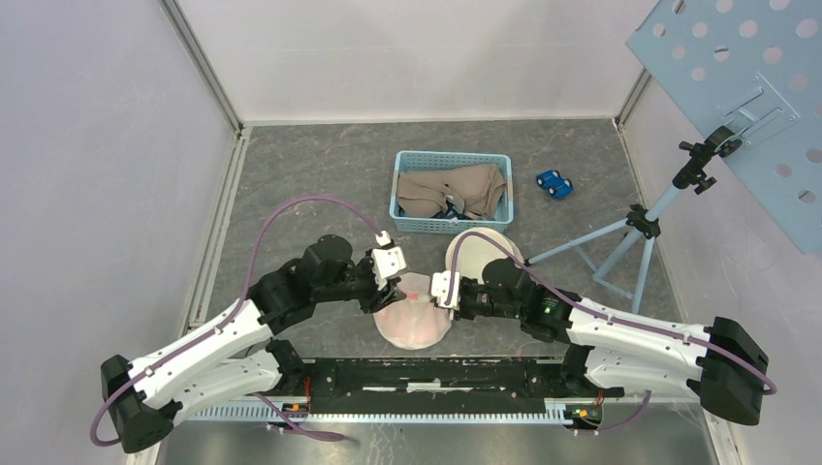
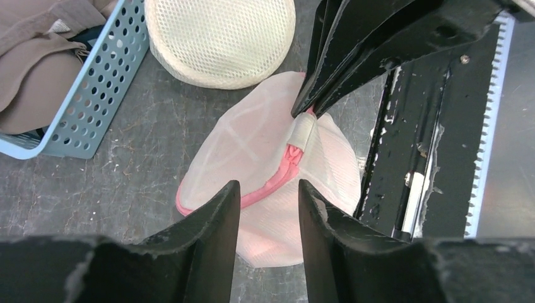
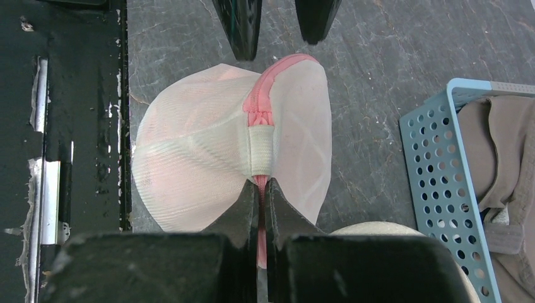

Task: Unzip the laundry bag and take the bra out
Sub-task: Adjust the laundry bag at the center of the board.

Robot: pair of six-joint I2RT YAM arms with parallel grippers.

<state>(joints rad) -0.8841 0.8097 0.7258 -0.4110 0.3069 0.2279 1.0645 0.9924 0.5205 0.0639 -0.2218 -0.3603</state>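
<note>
So on the left, the left gripper (image 2: 268, 189) hangs just over the laundry bag (image 1: 415, 325) with its jaws partway apart and nothing between them, lined up with the far-left end of the pink zipper (image 3: 262, 95). The bag itself hangs from the right gripper above the table, close to the near edge, right between the two arms. It's thin pinkish mesh, so I'd guess it's super light and floppy and will just slide or bunch up if you tug it without pinning it. I can't make out the bra through the mesh. The only firm bits look like the zipper band and that little white tab (image 3: 260, 148), so those seem like the spots to pinch, not the loose mesh. On the right side, the right gripper (image 3: 260, 189) is clamped tight on the zipper band right next to the tab, anchoring that end. Just beyond it lies a cream mesh bag (image 1: 485, 254), touching or nearly so.
</note>
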